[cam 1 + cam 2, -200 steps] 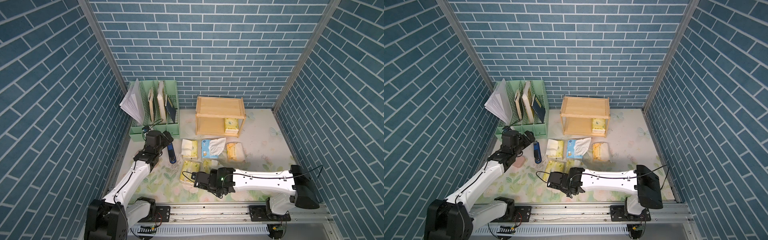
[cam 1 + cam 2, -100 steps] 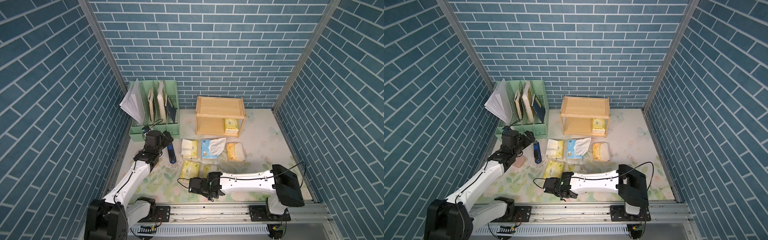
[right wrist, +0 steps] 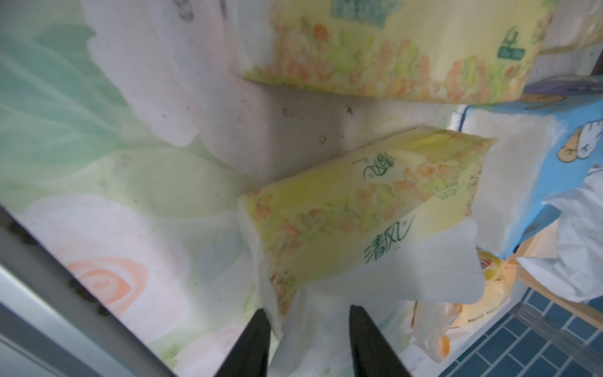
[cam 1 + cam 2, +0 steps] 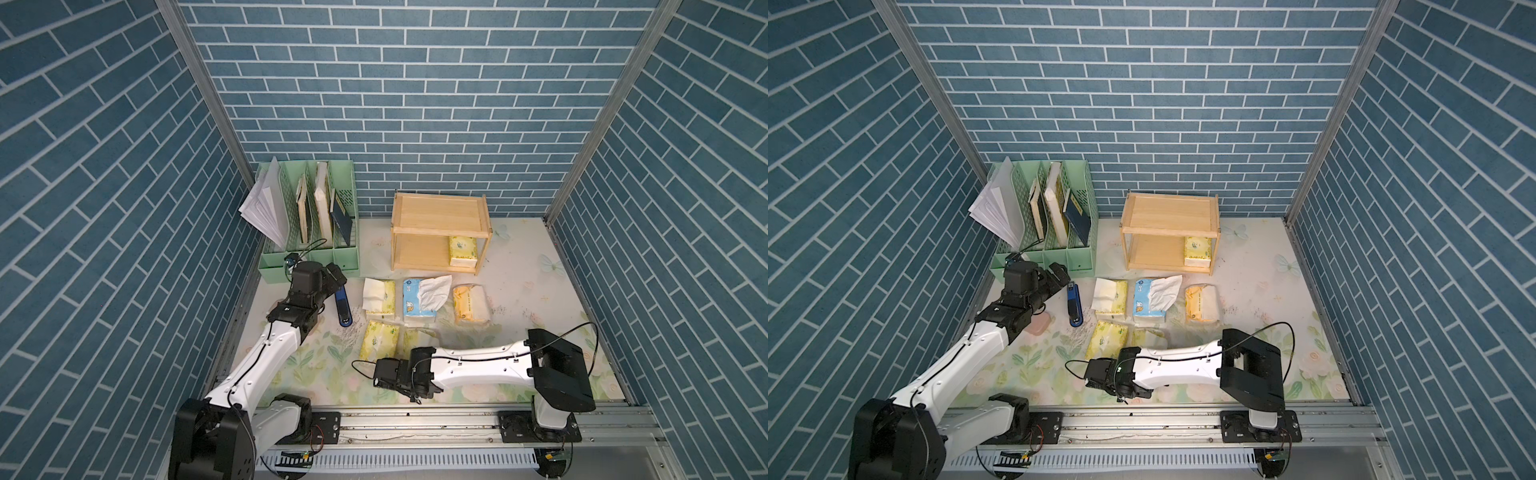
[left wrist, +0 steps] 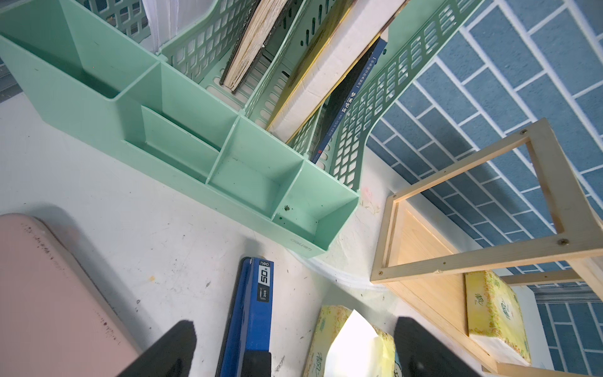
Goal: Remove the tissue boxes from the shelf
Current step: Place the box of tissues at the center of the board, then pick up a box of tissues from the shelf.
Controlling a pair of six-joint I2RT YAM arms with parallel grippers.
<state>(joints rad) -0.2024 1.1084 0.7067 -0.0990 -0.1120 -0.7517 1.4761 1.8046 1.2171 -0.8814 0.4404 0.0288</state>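
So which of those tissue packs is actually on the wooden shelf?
The yellow-green pack at the right end of the shelf's lower board; the other five lie on the mat in front.

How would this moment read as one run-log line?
shelf: one yellow-green pack on lower tier | table: five packs | right gripper: open, jaws either side of loose tissue | left gripper: open, empty

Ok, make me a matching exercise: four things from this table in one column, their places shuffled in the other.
Things
1. blue stapler
2. blue-and-white pack
3. dark blue book
4. orange pack

Places
A. in the green file organizer
B. middle of the row nearest the shelf
C. on the mat by the left gripper
D. end of that row, farthest from the stapler

Pairs: 1-C, 2-B, 3-A, 4-D
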